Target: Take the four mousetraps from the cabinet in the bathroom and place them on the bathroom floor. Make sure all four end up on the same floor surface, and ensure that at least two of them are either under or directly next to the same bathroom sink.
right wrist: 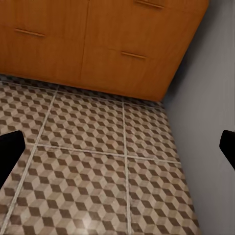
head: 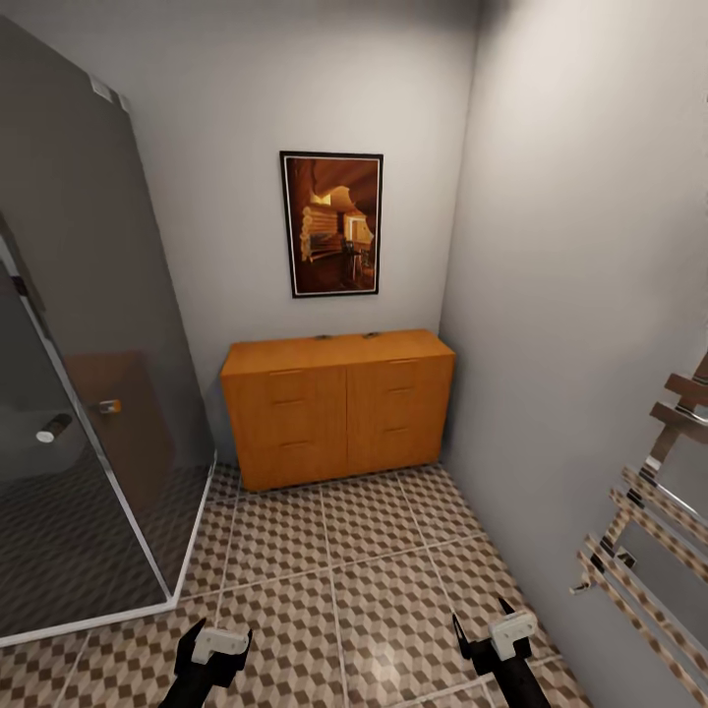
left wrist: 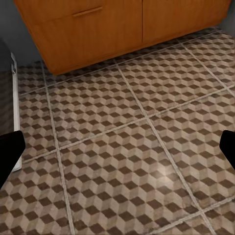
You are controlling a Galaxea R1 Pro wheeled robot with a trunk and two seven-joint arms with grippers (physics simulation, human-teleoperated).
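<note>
You face the bathroom floor point(head: 374, 551), its cube tiles running to the cabinet point(head: 339, 408) against the far wall, glass shower point(head: 88, 393) to its left. Two small dark specks on the cabinet top may be mousetraps point(head: 346, 336). Your left claw point(head: 214, 644) and right claw point(head: 492, 629) hang low, both spread apart and empty.

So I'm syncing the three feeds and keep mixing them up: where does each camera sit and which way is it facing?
Head view: high on the robot, looking forward and down at the cabinet against the back wall, shower glass to the left; both tools, left and right, show at the bottom edge.
Left wrist view: low by the left tool, aimed at the bathroom floor and the cabinet's base; dark fingertips at both edges.
Right wrist view: by the right tool, facing the cabinet's right end and the grey side wall.
All three share the cabinet and the floor.
</note>
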